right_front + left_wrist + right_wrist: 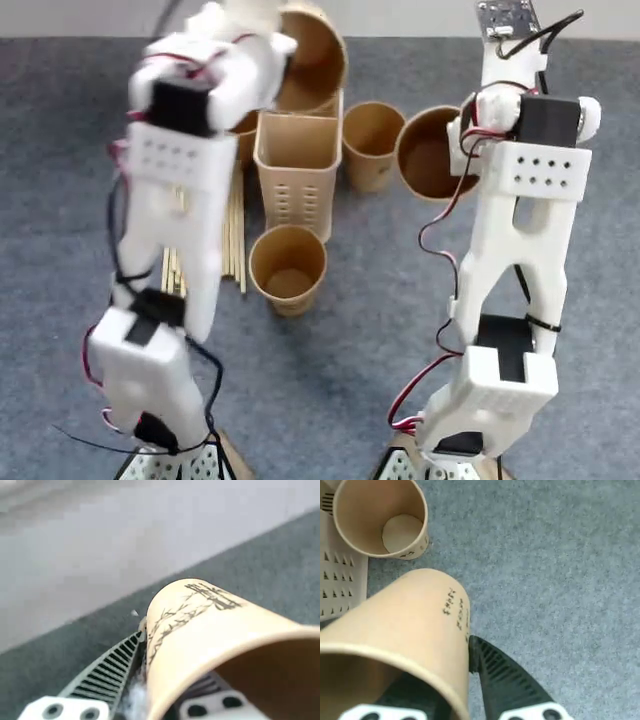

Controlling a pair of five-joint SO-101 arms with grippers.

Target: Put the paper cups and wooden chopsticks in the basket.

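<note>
Left claw (165, 680): closed around left cup (210, 640), tilted, upper centre of high view, above basket (297, 165).
Right claw (445, 680): closed around right cup (405, 625), right of basket.

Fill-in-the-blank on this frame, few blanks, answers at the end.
1. The left gripper is ____ on a tilted cup.
2. The right gripper holds ____ cup, not two.
3. The chopsticks lie beside the basket, on the ____ arm's side.
4. The loose cup beside the basket stands ____, mouth up.
Answers: shut; one; left; upright.
</note>
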